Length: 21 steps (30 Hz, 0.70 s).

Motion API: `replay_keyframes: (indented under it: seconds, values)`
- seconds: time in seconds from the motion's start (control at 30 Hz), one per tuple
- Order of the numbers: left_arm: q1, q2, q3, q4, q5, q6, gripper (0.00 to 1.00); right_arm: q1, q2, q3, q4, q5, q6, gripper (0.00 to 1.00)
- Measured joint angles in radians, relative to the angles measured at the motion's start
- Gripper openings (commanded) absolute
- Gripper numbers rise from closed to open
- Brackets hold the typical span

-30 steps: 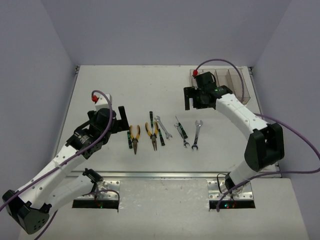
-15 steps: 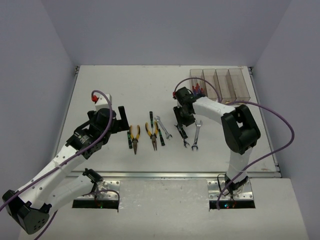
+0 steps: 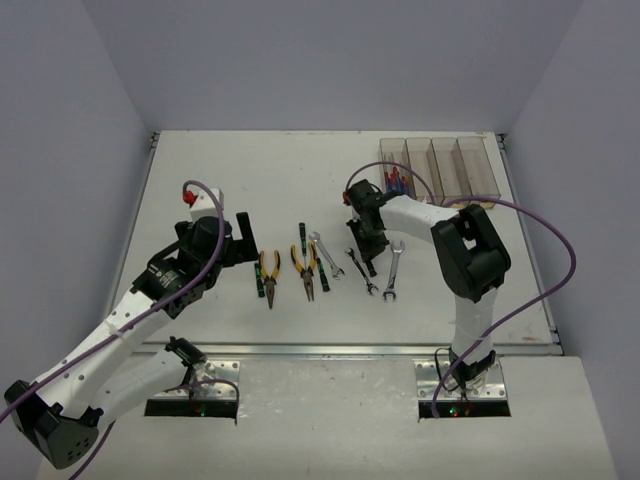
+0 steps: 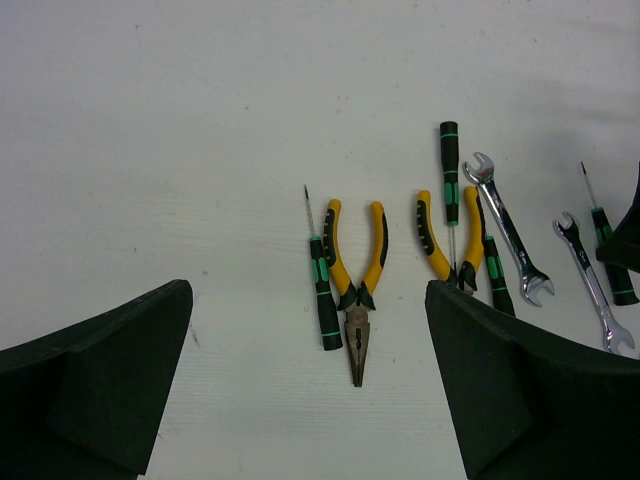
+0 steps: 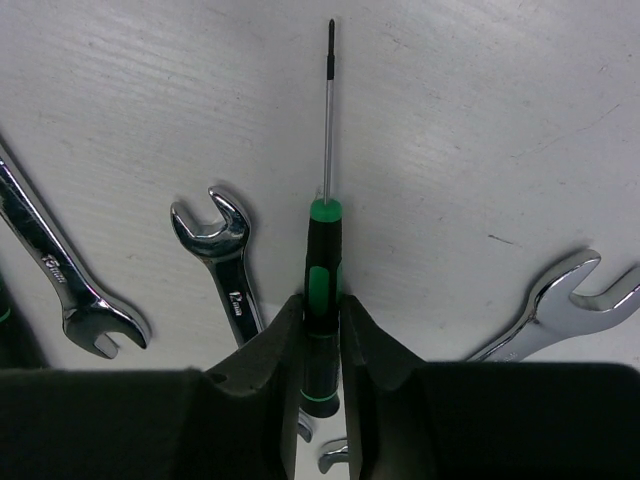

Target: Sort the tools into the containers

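My right gripper (image 5: 321,320) is shut on the handle of a green-and-black screwdriver (image 5: 322,275), whose shaft points away low over the table. From above, that gripper (image 3: 362,250) sits among the tools, between two silver wrenches (image 3: 326,253) (image 3: 393,268). A third, small wrench (image 5: 228,270) lies just left of the held screwdriver. My left gripper (image 4: 305,300) hangs open above yellow-and-black pliers (image 4: 357,290), with a second pair (image 4: 438,250) to their right. The containers (image 3: 438,165) stand at the back right; the leftmost bin (image 3: 395,178) holds blue-and-red screwdrivers.
More green-and-black screwdrivers lie in the row: one (image 4: 321,285) left of the pliers, two (image 4: 449,185) (image 4: 497,280) by the second pair. The table's metal front rail (image 3: 330,350) runs along the near edge.
My right arm has swung from the bins down to the row of tools, and its jaws have closed on the screwdriver handle. The left arm has not moved.
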Motion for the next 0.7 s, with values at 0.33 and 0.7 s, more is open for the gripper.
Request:
replay_keyframes:
  seconds: [0.33, 0.7]
  values:
    - [0.000, -0.004, 0.000, 0.000, 0.003, 0.000, 1.00, -0.011, -0.077, -0.003, -0.039, 0.011, -0.013, 0.09]
    - [0.000, -0.007, 0.000, 0.000, 0.003, 0.000, 1.00, -0.314, -0.027, 0.454, -0.088, 0.202, -0.173, 0.00]
